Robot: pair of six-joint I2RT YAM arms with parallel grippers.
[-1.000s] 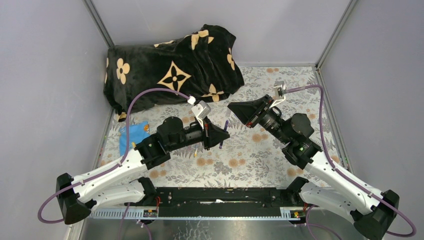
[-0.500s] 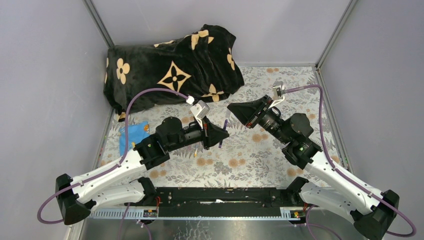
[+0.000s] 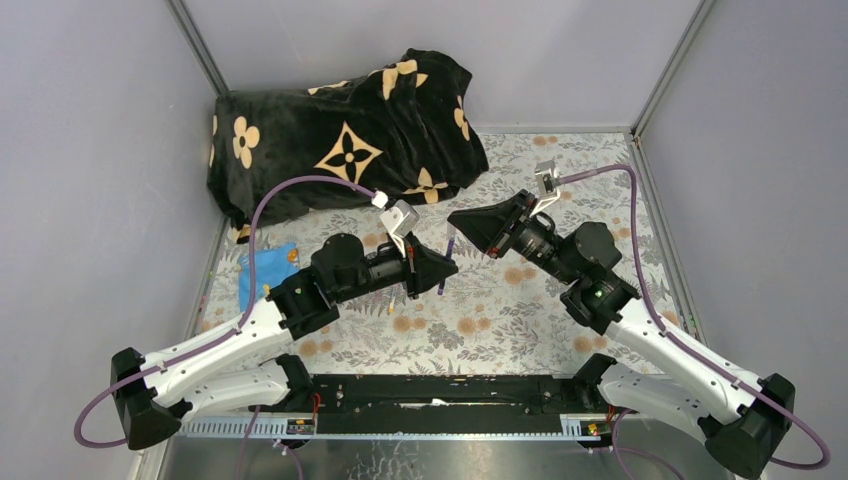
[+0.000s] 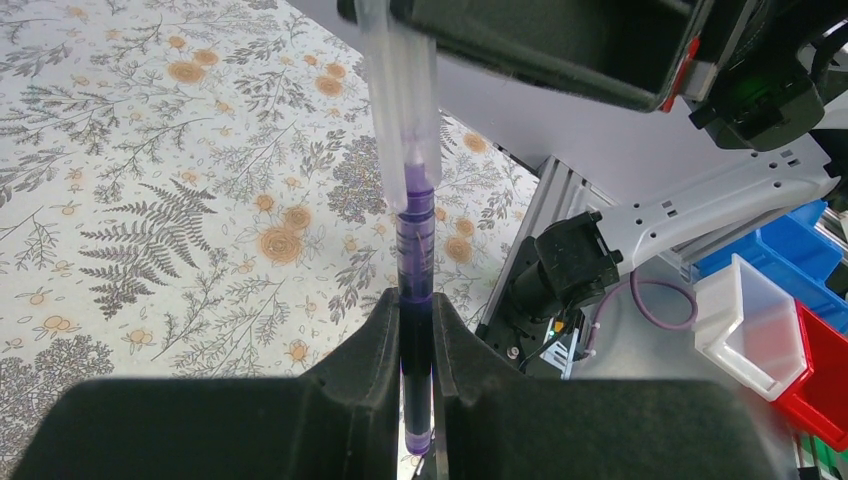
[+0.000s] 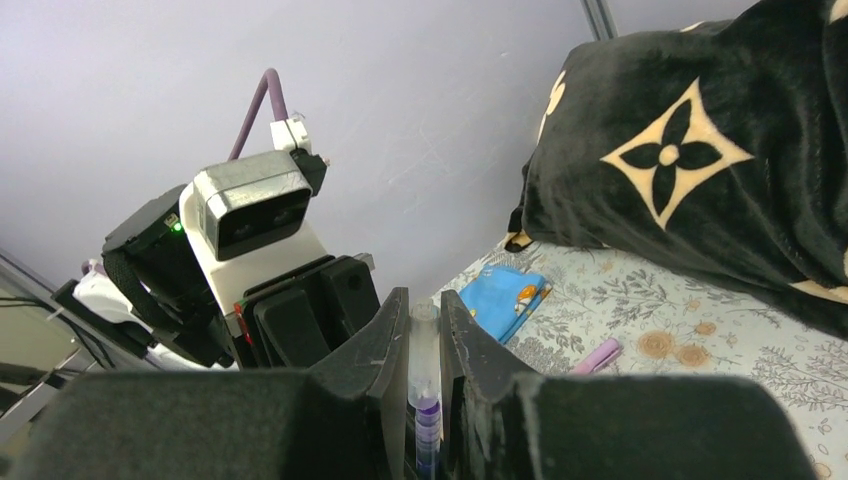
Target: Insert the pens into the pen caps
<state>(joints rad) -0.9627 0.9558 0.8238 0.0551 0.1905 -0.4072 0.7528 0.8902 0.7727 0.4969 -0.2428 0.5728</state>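
- While the left gripper (image 4: 415,312) is clamped tight on the lower barrel of the dark purple pen (image 4: 415,270), the pen juts past the fingertips in mid-air above the floral table (image 3: 500,325), resting on nothing.
- Just beyond, the pen's tip sits inside the mouth of the clear cap (image 4: 400,120). The coloured tip shows through the cap's wall, but the ribbed collar below it is outside, so I judge the cap started, not seated.
- The right gripper (image 5: 424,300) is closed on that cap, pinching it between its pads, and faces the left gripper nearly head-on.
- Risk: pen and cap look close to one line, but I cannot tell that they are truly coaxial. A push made off-axis could jam the collar on the cap's rim or bend the thin barrel.
- Risk: both pieces are smooth plastic held along narrow strips. A firm push could slide the pen back through the left fingers or twist the cap in the right ones, and either piece could drop to the table.
- Risk: releasing either side before the cap seats would probably leave it hanging loose on the tip.
- Farther off, a lilac cap (image 5: 598,355) lies on the table near the blue card (image 5: 505,297), with the black flowered blanket (image 5: 700,170) heaped at the far side.
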